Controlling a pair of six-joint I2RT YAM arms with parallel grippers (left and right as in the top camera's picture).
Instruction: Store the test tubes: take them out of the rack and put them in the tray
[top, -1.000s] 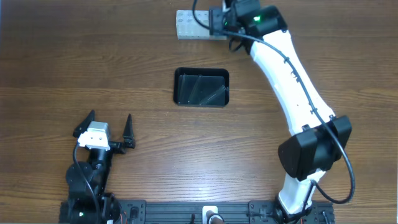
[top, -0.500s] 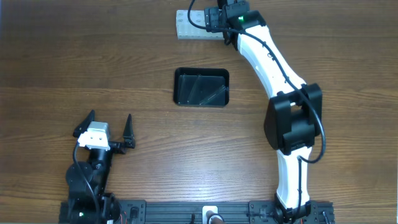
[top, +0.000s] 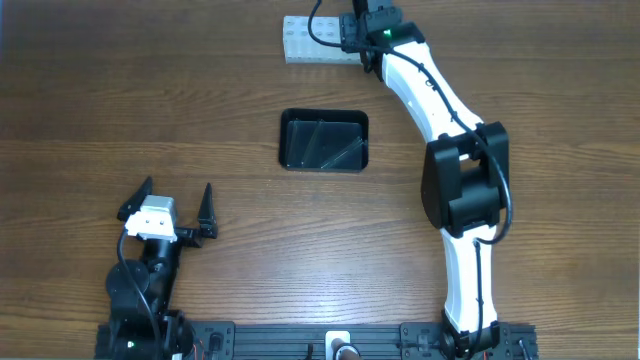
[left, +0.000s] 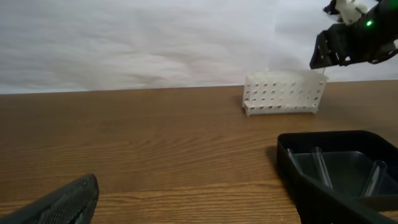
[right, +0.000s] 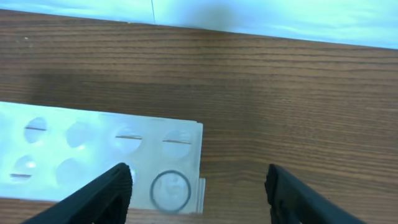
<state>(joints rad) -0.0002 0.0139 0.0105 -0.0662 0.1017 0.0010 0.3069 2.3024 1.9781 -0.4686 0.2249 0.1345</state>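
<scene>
Hovering over one end of the rack (right: 93, 146), the right gripper (right: 198, 186) held its fingers spread. A single test tube (right: 170, 190) stood in the corner hole directly beneath it. The tube lay between the two fingers, nearer one than the other. It appeared end-on as a clear ring, so its long axis was judged upright and in line with the gripper's approach. A straight descent followed by a pinch therefore seemed to be what the next move required.

The top view placed the rack (top: 312, 42) under the right gripper (top: 352, 35), with the tray (top: 283, 140) nearer that arm's base. The left gripper (top: 176, 186), also spread, hovered above the surface (top: 100, 100) well apart from both, so the right arm was the nearer.

The right wrist view alone revealed the ring and the vacant neighbouring holes. The left wrist view gave the side aspect: the rack (left: 283, 93) standing low, the right gripper (left: 328, 51) just above its end, and stored tubes (left: 320, 163) lying flat inside the tray (left: 311, 186).
</scene>
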